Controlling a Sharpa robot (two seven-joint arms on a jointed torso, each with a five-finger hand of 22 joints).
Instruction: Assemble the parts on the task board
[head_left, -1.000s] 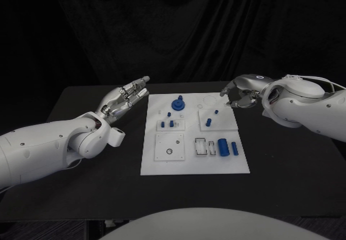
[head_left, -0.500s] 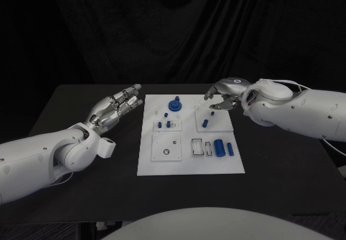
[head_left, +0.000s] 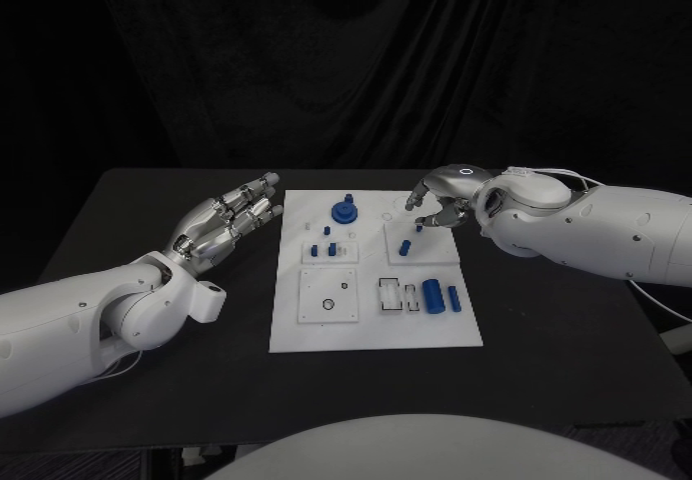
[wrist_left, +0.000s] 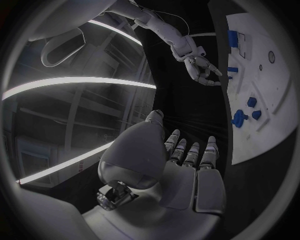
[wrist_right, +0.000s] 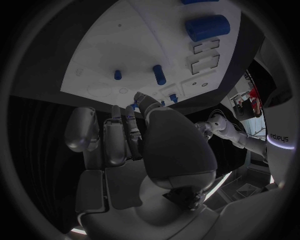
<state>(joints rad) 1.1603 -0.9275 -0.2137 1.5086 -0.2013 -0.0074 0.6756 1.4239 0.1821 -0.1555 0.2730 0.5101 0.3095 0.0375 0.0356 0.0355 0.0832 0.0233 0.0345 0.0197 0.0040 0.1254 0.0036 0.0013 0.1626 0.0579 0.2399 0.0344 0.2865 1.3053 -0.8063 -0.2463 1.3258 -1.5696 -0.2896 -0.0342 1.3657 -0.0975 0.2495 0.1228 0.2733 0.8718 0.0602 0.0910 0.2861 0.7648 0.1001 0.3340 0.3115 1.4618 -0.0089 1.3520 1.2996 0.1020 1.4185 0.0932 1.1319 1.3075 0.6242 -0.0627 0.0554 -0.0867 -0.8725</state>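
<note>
The white task board (head_left: 375, 335) lies mid-table. On it are a blue round part (head_left: 346, 211) at the far end, small blue pegs (head_left: 329, 246) on a raised plate, two blue pegs (head_left: 413, 235) on the plate to the right, and a thick blue cylinder (head_left: 433, 294) beside a thinner one (head_left: 453, 296). My right hand (head_left: 437, 205) hovers over the board's far right corner, fingers hanging down and apart, holding nothing. My left hand (head_left: 231, 218) is open and flat, just left of the board. The right wrist view shows the board (wrist_right: 119, 45), the cylinder (wrist_right: 207, 27) and a peg (wrist_right: 159, 74).
Two empty rectangular slots (head_left: 394, 293) sit left of the thick cylinder. A square plate with a small hole (head_left: 330, 298) lies on the board's near left. Bare black table (head_left: 562, 330) surrounds the board on all sides.
My right hand has come in from the board's far right edge to hang over its corner plate. My left hand has drawn back a little. The camera has also shifted.
</note>
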